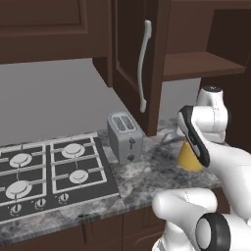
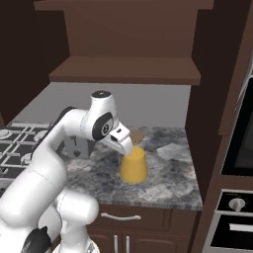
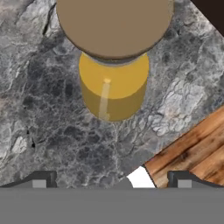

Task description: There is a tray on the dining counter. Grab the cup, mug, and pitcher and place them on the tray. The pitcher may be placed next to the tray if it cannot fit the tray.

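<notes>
The orange-yellow pitcher stands upright on the stone countertop next to the stove, not far from its front edge. In the hand view I look down on its round tan lid and tapered body. My gripper hovers just above and slightly in front of the pitcher, open, with nothing between its fingers. The tray, cup, mug and dining counter are out of view.
A silver toaster stands left of the pitcher, with the stove beyond it. A tall cabinet door and a wooden shelf hang above. An oven column bounds the right. Wood floor lies past the counter edge.
</notes>
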You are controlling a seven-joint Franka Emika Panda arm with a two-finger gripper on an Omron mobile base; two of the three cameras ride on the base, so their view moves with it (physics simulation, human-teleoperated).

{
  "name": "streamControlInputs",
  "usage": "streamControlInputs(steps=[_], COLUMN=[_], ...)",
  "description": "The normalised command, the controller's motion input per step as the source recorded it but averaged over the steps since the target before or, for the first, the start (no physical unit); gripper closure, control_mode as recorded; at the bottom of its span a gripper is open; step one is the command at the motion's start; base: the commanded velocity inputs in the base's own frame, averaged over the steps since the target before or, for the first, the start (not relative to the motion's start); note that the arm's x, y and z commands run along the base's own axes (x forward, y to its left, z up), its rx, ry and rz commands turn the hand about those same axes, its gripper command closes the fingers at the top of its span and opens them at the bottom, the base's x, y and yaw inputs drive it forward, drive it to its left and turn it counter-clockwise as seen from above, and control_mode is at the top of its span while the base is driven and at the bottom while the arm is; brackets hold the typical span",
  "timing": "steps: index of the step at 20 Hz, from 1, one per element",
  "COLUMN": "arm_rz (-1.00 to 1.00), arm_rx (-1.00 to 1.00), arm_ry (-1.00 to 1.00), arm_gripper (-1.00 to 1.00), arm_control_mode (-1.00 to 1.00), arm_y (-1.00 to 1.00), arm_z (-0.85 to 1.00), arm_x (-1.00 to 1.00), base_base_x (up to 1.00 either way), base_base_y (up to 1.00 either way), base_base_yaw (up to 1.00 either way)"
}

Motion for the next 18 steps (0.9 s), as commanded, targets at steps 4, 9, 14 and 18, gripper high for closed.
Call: streamControlInputs(steps=[4, 9, 14, 18], arm_rz=[0.0, 0.0, 0.0, 0.0], arm_rx=[0.01, 0.0, 0.05, 0.06], arm_ry=[0.0, 0.0, 0.0, 0.0], arm_gripper=[-1.0, -1.0, -1.0, -1.0], arm_control_mode=[-1.0, -1.0, -1.0, -1.0], arm_y=[0.0, 0.0, -0.11, -0.23], arm_z=[-0.42, -0.34, -0.18, 0.0], arm_x=[0.38, 0.39, 0.33, 0.22], base_base_x=[0.0, 0.0, 0.0, 0.0], base_base_y=[0.0, 0.0, 0.0, 0.0], base_base_yaw=[0.0, 0.0, 0.0, 0.0])
